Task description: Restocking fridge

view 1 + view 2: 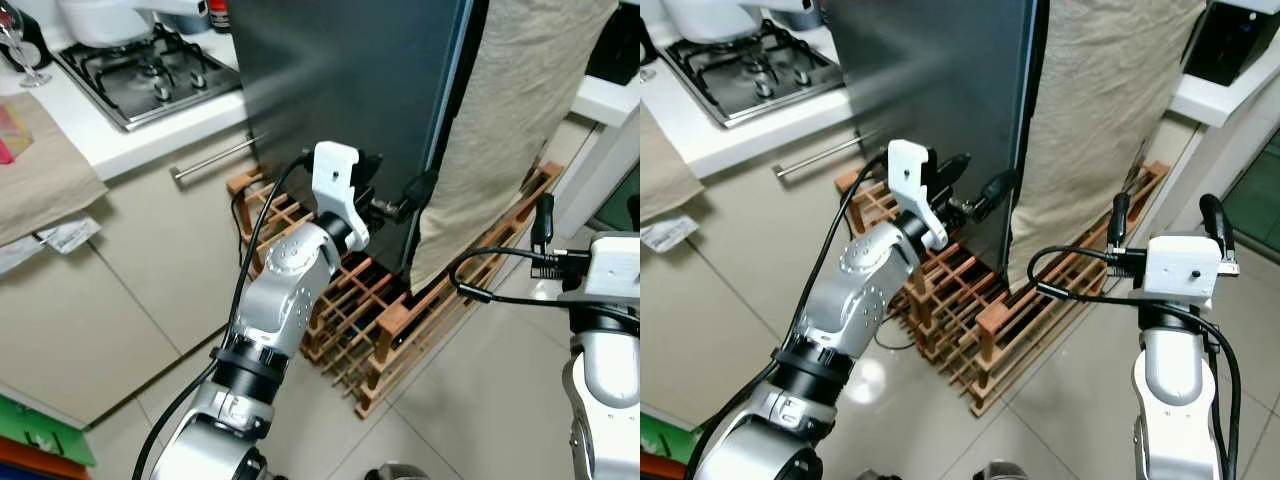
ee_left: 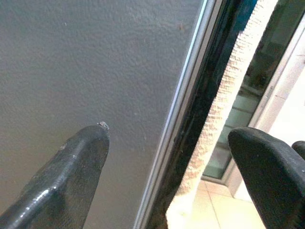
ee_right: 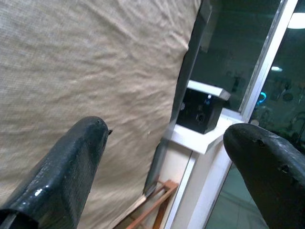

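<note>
Left pincer [image 1: 400, 197]: fingers spread wide with nothing between them; raised to the edge of the fridge door [image 1: 350, 90]; one finger [image 2: 71, 176] lies over the dark door face, the other [image 2: 271, 171] out past the edge.
Right pincer [image 1: 1165, 215]: also wide open and empty; held about level with the left one and off to the side, pointing up toward the cloth [image 1: 1100, 120].
Fridge door: dark grey, straight ahead of the left pincer; from the wrist view its pale edge strip [image 2: 183, 119] runs between the two fingers; it looks shut or barely ajar, I cannot tell which.
Cloth: beige, hanging just beyond the door edge, close beside the left pincer's outer finger.
Wooden rack [image 1: 400, 310]: on the floor below both pincers, against the foot of the fridge.
Surface [image 1: 120, 140]: white, with a gas hob [image 1: 150, 70], well off to the left pincer's side.
Step in hand: probably getting the door open; no goods to restock are in sight.
Doing it well: ease the outer finger behind the door edge without snagging the cloth; hook the edge squarely, then pull along the door's swing, keeping the arm above the rack.
</note>
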Robot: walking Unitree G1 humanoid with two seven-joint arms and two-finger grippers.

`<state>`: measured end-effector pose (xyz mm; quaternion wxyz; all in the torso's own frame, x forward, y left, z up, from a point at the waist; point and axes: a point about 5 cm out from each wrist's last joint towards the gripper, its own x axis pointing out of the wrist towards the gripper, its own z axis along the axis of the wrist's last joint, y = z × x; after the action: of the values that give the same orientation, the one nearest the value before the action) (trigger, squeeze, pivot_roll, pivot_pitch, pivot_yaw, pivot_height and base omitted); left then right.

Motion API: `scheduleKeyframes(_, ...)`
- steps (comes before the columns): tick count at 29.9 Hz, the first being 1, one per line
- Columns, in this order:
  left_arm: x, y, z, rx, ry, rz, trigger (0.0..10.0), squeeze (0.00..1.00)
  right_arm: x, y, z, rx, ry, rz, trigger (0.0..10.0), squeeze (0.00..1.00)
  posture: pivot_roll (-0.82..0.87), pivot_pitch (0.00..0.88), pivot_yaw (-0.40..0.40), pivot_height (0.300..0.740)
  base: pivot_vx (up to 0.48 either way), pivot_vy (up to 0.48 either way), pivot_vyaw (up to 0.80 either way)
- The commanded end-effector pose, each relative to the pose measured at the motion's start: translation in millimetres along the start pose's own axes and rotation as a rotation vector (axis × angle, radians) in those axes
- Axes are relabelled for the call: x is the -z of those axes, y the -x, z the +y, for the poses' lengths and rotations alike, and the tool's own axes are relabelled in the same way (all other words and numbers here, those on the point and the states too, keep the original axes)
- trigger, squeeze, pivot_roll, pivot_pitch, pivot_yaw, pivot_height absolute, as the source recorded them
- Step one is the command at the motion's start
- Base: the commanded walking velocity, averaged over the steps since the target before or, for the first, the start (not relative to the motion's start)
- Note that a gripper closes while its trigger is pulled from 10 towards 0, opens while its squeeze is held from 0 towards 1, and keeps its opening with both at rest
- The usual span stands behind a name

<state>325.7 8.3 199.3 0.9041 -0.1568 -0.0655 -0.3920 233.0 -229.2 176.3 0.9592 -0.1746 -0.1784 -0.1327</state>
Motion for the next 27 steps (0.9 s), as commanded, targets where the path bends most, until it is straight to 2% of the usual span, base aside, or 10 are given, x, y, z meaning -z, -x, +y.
scheduleKeyframes(1, -4.7, -7.8, -18.2, 0.063, 0.034, -0.021, 10.0, 0.00, -0.5, 1.5, -2.4, 0.004, -0.005, 0.004, 10.0, 0.00, -0.30, 0.117, 0.075, 0.740, 0.000, 0.000, 0.00)
scheduleKeyframes(5, 1.8, -7.2, -24.7, 0.083, 0.047, 0.000, 10.0, 0.00, 0.1, 2.4, -5.1, 0.019, -0.004, 0.014, 10.0, 0.00, -0.31, 0.133, 0.084, 0.740, 0.000, 0.000, 0.00)
scheduleKeyframes(9, 13.4, -13.5, -29.2, 0.064, 0.052, 0.018, 10.0, 0.00, -1.9, 8.4, -12.5, 0.051, -0.001, 0.027, 10.0, 0.00, -0.35, 0.180, 0.085, 0.740, 0.000, 0.000, 0.00)
scheduleKeyframes(14, 8.8, -19.5, -35.1, 0.068, 0.092, -0.002, 10.0, 0.00, -1.9, 23.3, -16.0, 0.054, -0.023, 0.066, 10.0, 0.00, -0.38, 0.187, 0.088, 0.740, 0.000, 0.000, 0.00)
scheduleKeyframes(16, 5.0, -19.0, -42.5, 0.103, 0.126, -0.011, 10.0, 0.00, 0.7, 29.2, -15.3, 0.052, -0.015, 0.083, 10.0, 0.00, -0.39, 0.184, 0.092, 0.740, 0.000, 0.000, 0.00)
scheduleKeyframes(21, 6.4, -16.6, -52.6, 0.139, 0.153, -0.008, 10.0, 0.00, 3.1, 28.0, -11.3, 0.046, -0.017, 0.093, 10.0, 0.00, -0.38, 0.177, 0.098, 0.740, 0.000, 0.000, 0.00)
scheduleKeyframes(27, 3.7, -20.2, -53.4, 0.151, 0.166, -0.011, 10.0, 0.00, 4.7, 18.5, -9.9, 0.035, -0.019, 0.084, 10.0, 0.00, -0.38, 0.164, 0.100, 0.740, 0.000, 0.000, 0.00)
